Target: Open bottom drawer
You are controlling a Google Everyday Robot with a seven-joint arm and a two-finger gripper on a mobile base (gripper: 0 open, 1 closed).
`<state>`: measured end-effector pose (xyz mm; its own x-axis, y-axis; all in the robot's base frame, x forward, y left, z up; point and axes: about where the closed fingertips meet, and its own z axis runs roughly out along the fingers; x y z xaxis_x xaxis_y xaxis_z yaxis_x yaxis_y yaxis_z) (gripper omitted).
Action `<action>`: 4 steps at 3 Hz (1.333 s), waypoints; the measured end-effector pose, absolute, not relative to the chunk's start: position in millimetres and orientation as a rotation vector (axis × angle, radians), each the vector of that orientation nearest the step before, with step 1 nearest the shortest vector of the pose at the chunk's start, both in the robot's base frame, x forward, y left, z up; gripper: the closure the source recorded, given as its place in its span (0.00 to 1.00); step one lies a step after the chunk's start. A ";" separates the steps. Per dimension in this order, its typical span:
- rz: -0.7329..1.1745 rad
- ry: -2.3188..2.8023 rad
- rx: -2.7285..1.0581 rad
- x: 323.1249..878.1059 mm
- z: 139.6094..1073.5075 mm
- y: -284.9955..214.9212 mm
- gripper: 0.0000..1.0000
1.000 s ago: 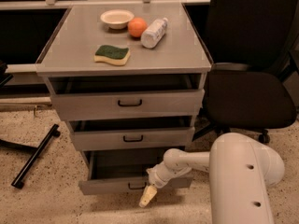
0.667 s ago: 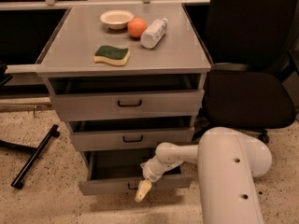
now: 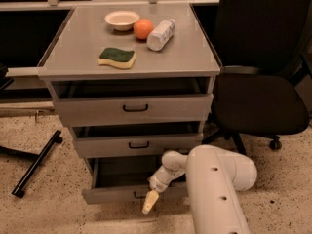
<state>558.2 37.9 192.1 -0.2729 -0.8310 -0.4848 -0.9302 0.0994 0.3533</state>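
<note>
White arm up front, end effector right at the handle of the bottom drawer, lowest in the desk. It's open, not actually gripping yet. The drawer sits partly out. My worry is a slip off that small handle, or a crooked pull jamming it and rolling the bottle up top.

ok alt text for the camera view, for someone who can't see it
A white robot arm reaches down to a grey three-drawer cabinet, its tool at the front of the bottom drawer, which stands partly pulled out. On top lie a sponge, bowl, orange and bottle; a black office chair stands beside it.
</note>
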 end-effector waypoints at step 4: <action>1.084 2.281 -1.668 495.7 190.8 19.4 0.00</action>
